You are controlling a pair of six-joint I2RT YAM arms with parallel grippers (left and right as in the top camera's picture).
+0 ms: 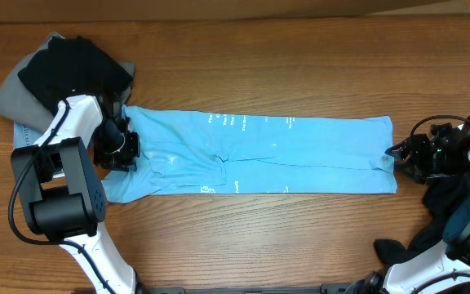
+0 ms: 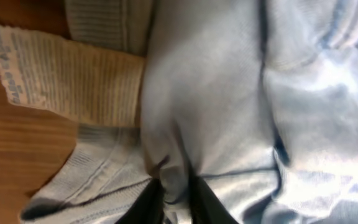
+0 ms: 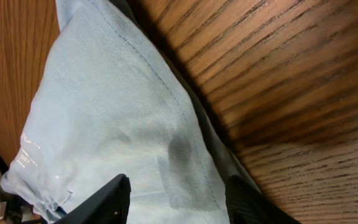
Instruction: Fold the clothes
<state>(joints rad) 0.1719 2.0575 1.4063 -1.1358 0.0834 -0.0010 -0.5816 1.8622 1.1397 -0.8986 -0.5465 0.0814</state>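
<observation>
At 10 o'clock a black garment (image 1: 76, 69) lies heaped on a grey garment (image 1: 19, 96), just beside the left gripper (image 1: 125, 151). Its jaws are drawn narrow, pinching a ridge of cloth near the ribbed collar (image 2: 104, 171) and neck label (image 2: 48, 74). The light blue T-shirt (image 1: 259, 151) lies across the middle of the table (image 1: 259, 65) as a long band from 9 to 3 o'clock. Its sides seem already folded in, and the crosswise folds look not yet done. Bare wood lies open at 12 and 6 o'clock along both long edges. At 3 o'clock the right gripper (image 1: 396, 152) stands half-wide astride the hem end, clamping nothing visibly, with dark cloth (image 1: 443, 200) beside it at 4 o'clock.
</observation>
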